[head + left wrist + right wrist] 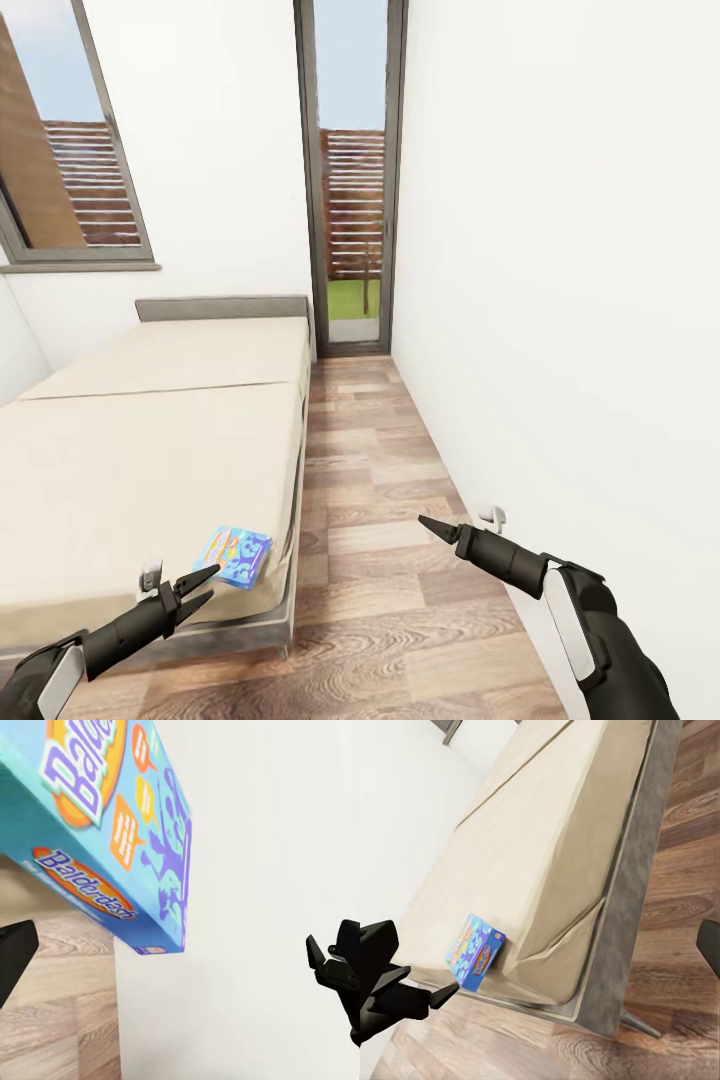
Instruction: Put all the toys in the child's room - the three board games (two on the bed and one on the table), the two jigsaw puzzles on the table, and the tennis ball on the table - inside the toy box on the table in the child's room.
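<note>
We find the small flat blue cardboard game box with purple lettering (239, 556) lying on the beige cover of the large low bed (150, 450), close to the near corner and just inside the bed's floor-side edge. Our left gripper (205, 590) hovers just beside it with the jaws parted and nothing between them; in the left wrist view the box (112, 825) looms close ahead of the spread fingers (334, 964). Our right gripper (433, 527) hangs over the wood-plank floor (390, 600) near the white wall (560, 300), well apart from the box; its jaws look drawn together to a point in the head view, yet the right wrist view suggests a gap, so we cannot tell their state.

We judge the box light, stiff and smooth-faced, likely hollow enough to dent under a hard squeeze. Lying flat on a soft cover, it offers little to pinch from above; we would take it across its thin edges, or nudge it over the mattress edge (607, 892) and grip the overhang.

Little stands in the way: the cover around the box is bare, the dark grey bed frame (619, 945) sits below it, and the tall dark-framed glass door (350, 180) and the window (70, 150) are far off.
</note>
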Robot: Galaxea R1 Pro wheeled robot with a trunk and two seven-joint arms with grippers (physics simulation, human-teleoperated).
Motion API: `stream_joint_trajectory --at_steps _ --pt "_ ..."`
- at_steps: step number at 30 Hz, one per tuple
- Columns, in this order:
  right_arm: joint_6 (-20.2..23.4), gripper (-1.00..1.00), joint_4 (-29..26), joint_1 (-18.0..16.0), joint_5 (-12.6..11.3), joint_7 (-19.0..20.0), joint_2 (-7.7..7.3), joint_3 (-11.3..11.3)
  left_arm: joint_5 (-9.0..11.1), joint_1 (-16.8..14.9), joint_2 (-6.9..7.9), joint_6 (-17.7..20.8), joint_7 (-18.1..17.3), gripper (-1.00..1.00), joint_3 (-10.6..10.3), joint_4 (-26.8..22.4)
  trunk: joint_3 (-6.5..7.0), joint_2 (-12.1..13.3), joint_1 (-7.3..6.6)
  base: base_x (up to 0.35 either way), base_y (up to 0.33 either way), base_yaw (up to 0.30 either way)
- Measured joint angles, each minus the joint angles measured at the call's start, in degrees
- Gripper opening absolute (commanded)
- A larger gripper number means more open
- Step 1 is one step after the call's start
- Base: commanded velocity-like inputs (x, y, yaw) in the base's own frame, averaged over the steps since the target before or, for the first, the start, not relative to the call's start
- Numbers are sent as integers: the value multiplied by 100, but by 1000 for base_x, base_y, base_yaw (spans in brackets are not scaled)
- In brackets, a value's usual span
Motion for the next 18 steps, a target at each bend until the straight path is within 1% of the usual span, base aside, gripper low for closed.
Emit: stream_joint_trajectory --at_steps 5,18 --pt "-6 100 6 0 0 7 2 0 0 0 -1 4 3 100 0 0 -90 -201 110 0 0 0" --pt "-20 100 12 0 9 11 0 0 -7 0 -1 8 42 100 0 0 -90 -202 110 0 0 0"
